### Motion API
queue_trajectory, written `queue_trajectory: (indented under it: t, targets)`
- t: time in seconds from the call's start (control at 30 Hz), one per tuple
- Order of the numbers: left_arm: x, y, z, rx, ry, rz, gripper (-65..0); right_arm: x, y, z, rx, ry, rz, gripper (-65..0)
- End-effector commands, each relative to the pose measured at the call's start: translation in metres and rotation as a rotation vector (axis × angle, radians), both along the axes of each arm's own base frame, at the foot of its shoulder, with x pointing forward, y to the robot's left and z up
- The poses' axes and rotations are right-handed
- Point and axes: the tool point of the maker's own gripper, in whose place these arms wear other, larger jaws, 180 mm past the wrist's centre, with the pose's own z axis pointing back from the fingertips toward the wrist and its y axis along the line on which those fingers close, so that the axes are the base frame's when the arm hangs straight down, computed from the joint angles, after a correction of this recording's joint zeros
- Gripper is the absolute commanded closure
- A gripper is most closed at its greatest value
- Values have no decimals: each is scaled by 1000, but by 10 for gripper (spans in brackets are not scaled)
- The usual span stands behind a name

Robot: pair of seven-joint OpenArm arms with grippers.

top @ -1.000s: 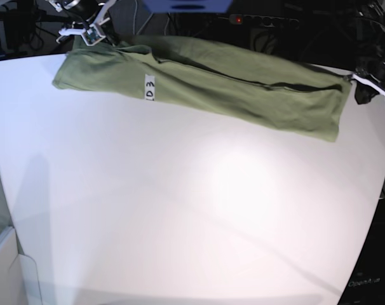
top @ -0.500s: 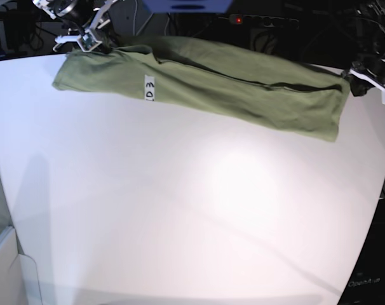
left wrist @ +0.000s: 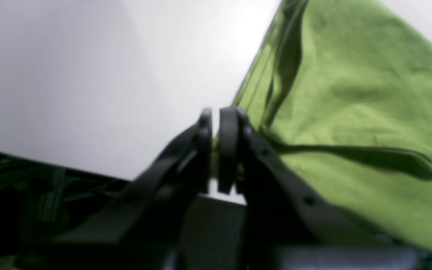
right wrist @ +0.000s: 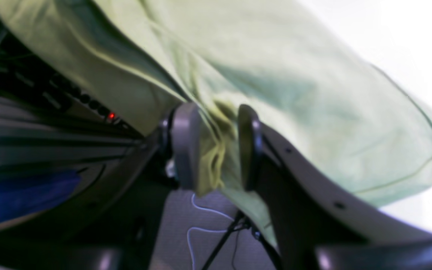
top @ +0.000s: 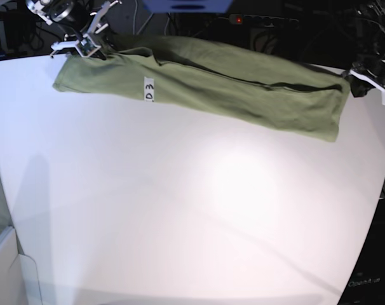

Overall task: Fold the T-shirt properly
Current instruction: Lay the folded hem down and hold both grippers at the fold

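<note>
The olive-green T-shirt (top: 230,82) lies as a long folded band across the far side of the white table (top: 180,210), its white label (top: 148,89) facing up. My right gripper (top: 84,39) hovers at the band's far-left end. In the right wrist view it (right wrist: 216,146) stands open, with a loose bunch of T-shirt (right wrist: 276,75) lying in the gap. My left gripper (top: 365,79) sits at the band's far-right corner. Seen from the left wrist, it (left wrist: 215,123) is shut, and the T-shirt (left wrist: 351,93) edge runs into the pinch.
The table's far edge runs beneath the shirt. Beyond it hang dark cables and a power strip with a red light (top: 237,20). A grey box (top: 2,260) stands at the table's near-left corner.
My right gripper has opened, letting go of the shirt's left end, and has drawn back a little up and to the left. The left gripper stays shut at the right corner.
</note>
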Motion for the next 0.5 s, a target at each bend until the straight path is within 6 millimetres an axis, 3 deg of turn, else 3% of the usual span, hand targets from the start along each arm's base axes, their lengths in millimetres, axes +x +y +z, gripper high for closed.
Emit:
queue_trajectory:
  t: [0.0, 0.47]
  targets:
    - [10, 7, 15, 25, -53, -8, -33, 1, 1, 7, 18, -20, -3, -187]
    - [18, 6, 18, 24, -68, -10, -33, -8, -14, 9, -13, -8, -30, -189]
